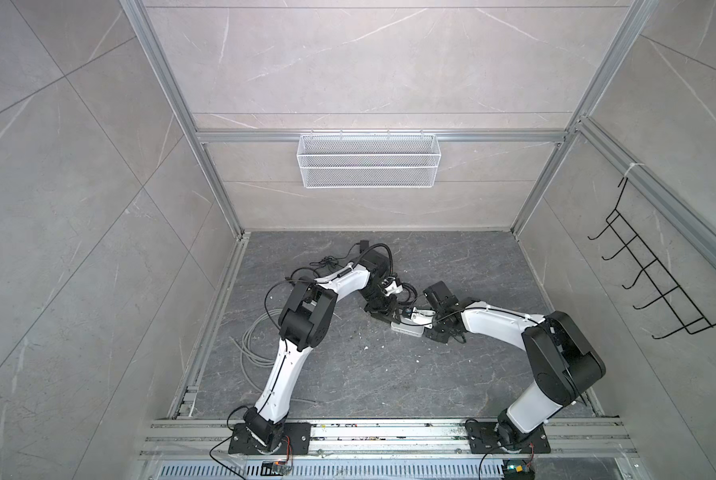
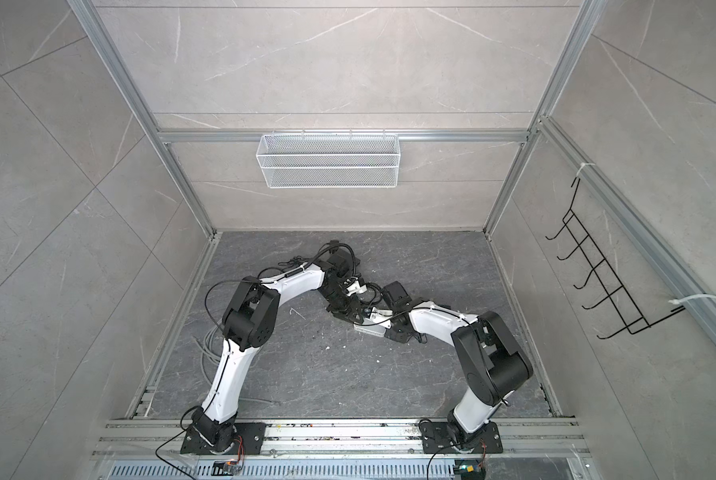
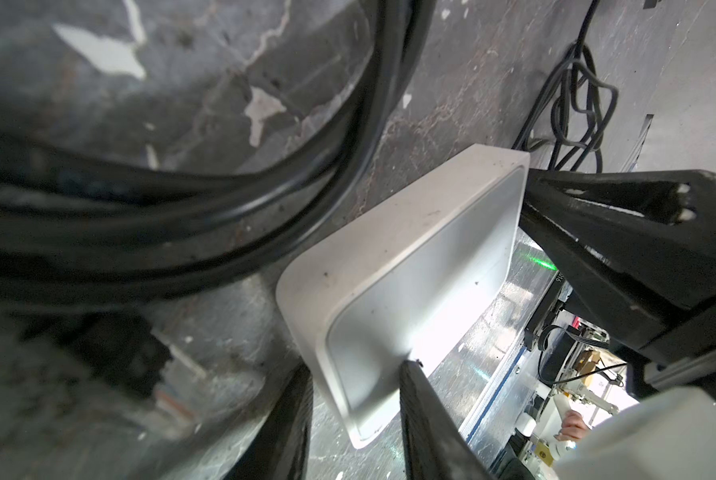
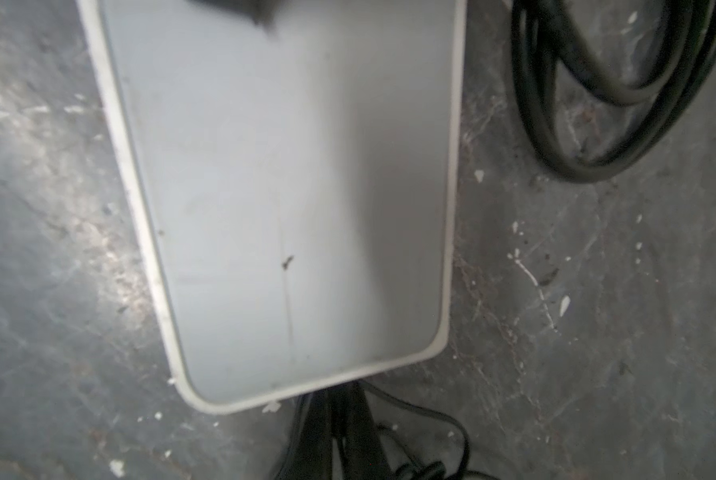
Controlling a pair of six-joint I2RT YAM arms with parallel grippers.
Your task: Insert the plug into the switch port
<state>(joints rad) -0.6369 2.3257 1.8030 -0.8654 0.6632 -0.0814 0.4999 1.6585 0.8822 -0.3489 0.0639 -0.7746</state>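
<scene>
Insertion not confirmed. Switch (image 1: 407,328) lies flat on the worktop (image 1: 389,374). One end sits between the left pincer (image 3: 356,368) fingers, which clamp it as a brace. Right pincer (image 4: 337,399) is clenched, tips against the switch's opposite end, with a thin cable (image 4: 435,411) just behind them. Plug and port are hidden, so I can't tell if the plug is held or seated. Both arms are low, elbows up, wrists dropped, meeting mid-worktop.

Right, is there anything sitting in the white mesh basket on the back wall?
No, the white mesh basket shows only its own wire mesh, with no object inside.
</scene>
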